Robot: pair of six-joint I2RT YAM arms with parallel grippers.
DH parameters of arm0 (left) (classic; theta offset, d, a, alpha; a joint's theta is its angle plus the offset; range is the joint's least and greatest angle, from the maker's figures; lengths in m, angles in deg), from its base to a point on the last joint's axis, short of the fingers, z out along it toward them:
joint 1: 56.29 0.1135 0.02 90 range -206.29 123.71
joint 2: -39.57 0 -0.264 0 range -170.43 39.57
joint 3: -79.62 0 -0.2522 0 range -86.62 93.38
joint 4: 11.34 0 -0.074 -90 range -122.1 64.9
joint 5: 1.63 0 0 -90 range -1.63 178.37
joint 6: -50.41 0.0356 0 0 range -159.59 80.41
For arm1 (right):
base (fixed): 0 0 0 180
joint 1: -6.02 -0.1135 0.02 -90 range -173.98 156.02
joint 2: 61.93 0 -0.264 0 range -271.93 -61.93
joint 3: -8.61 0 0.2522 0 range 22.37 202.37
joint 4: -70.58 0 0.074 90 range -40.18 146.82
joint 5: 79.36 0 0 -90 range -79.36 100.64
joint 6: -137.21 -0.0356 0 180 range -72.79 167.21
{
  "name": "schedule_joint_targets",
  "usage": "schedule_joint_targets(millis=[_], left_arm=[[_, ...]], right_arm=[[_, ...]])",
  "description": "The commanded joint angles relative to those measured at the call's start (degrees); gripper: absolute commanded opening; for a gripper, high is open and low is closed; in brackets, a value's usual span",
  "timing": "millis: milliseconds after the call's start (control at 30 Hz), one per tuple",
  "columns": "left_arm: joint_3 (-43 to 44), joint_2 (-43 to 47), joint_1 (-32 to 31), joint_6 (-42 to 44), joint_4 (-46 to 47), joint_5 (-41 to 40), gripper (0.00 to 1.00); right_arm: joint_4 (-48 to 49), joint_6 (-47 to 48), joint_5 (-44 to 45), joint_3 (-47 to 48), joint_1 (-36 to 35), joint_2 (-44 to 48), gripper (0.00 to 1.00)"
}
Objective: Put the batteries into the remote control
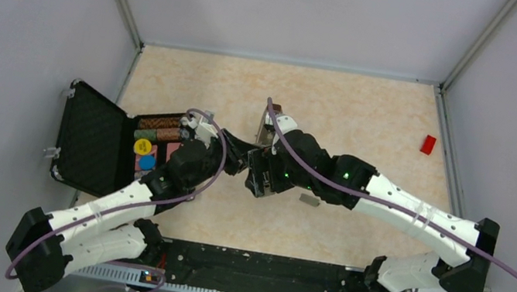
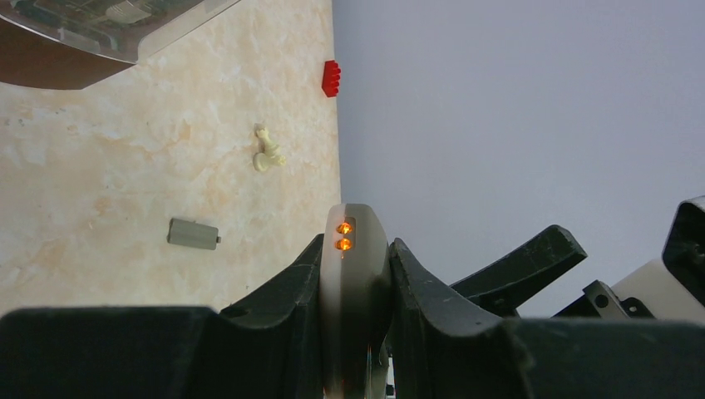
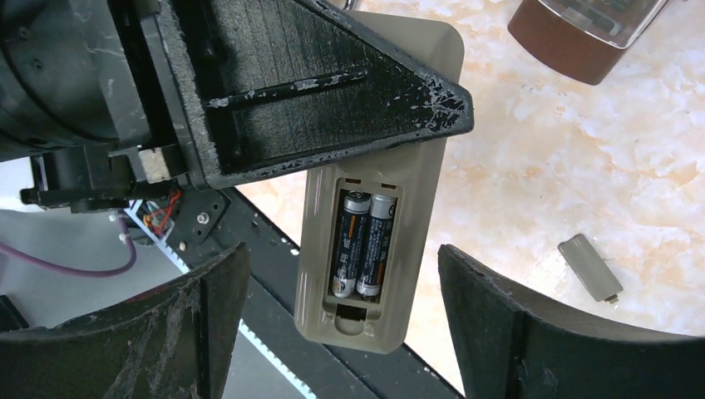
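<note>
batteries [image 3: 362, 243]: two
remote control [image 3: 421, 208]: one
grey cover piece [image 3: 590, 267]: one
red block [image 1: 428, 145]: one, near the table's [image 1: 370, 117] right edge
brown metronome [image 3: 565, 50]: one
black case [image 1: 88, 139]: one
small cream piece [image 2: 267, 151]: one

You have soft, even light, and shadows on the pale marbled beige tabletop [image 1: 354, 114] are faint. In your left wrist view the near black gripper fingers [image 2: 274, 312] look blurred, perhaps only slightly.

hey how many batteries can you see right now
2. The batteries lie side by side in the open back compartment of the remote control, which the left gripper clamps. No others are in view, though the arms hide some of the table.
</note>
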State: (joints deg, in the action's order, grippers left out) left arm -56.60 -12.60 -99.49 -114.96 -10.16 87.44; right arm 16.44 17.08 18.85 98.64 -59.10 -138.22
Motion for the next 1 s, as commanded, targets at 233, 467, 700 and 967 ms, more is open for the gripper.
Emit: schedule_joint_targets(millis=[233, 467, 700, 967], left_arm=[[2.4, 3.1, 0.2, -2.4, 1.3, 0.6, 0.0], [2.6, 3.9, 0.2, -2.5, -0.6, 2.1, 0.0], [3.2, 5.7, 0.3, -0.3, -4.1, 2.1, 0.23], [3.7, 7.3, 0.5, 3.8, -6.6, 6.9, 0.48]], right_arm=[[1.9, 0.9, 2.9, -0.2, -1.0, -0.7, 0.64], [2.3, 3.0, 1.3, -0.6, -1.0, -1.0, 0.38], [2.4, 7.0, 0.5, -0.7, -1.0, -0.5, 0.33], [3.0, 14.5, -4.6, -1.4, -0.7, 1.6, 0.31]])
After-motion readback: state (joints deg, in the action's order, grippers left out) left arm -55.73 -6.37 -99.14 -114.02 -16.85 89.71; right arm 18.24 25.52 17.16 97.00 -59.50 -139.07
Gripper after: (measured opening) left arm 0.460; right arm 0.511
